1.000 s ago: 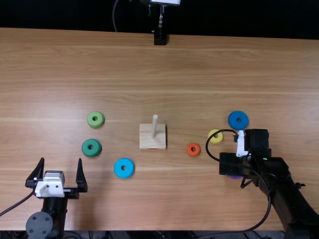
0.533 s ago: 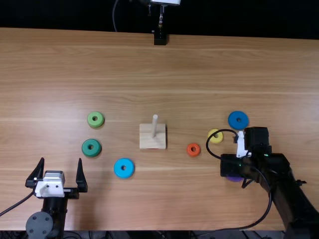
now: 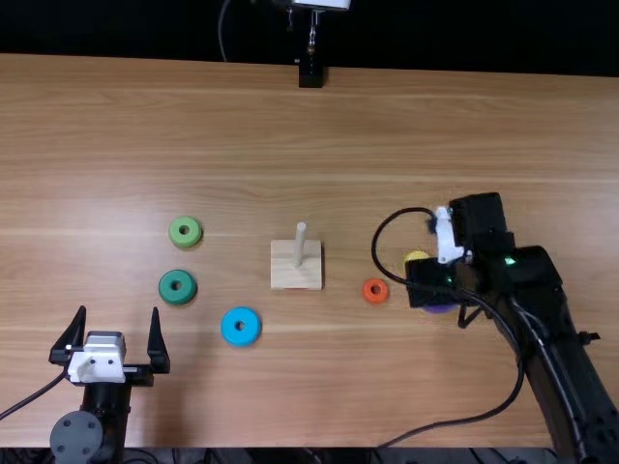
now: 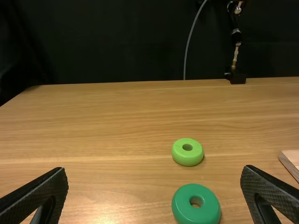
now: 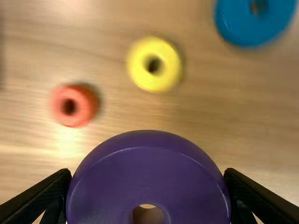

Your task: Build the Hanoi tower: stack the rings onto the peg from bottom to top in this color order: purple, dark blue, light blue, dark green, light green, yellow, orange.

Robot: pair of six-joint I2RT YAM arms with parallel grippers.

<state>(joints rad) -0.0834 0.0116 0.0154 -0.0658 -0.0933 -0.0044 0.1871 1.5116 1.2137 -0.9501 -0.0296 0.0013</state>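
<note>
Top view: light brown table (image 3: pixel 193 135), on which the whole set was laid out. The right end effector (image 3: pixel 429 281) was held near the yellow and orange rings, clenched on the purple ring, with one finger against each side of it. The left end effector (image 3: pixel 117 311) was placed by the table's near edge, released, its fingers spread wide. The square wooden base (image 3: pixel 287 275) was sited near the middle of the table, with the pale peg (image 3: pixel 300 249) fixed upright in it.

Rings, in descending size: purple ring (image 5: pixel 149 172), gripped as noted; dark blue ring (image 5: pixel 240 23), seen on the table in the right wrist view, apart from the yellow; light blue ring (image 3: pixel 240 338), left of the base and nearer the table's near edge; dark green ring (image 3: pixel 177 297), farther left; light green ring (image 3: pixel 185 220), just beyond the dark green; yellow ring (image 5: pixel 166 77), right of the base; orange ring (image 3: pixel 375 301), between base and yellow.
</note>
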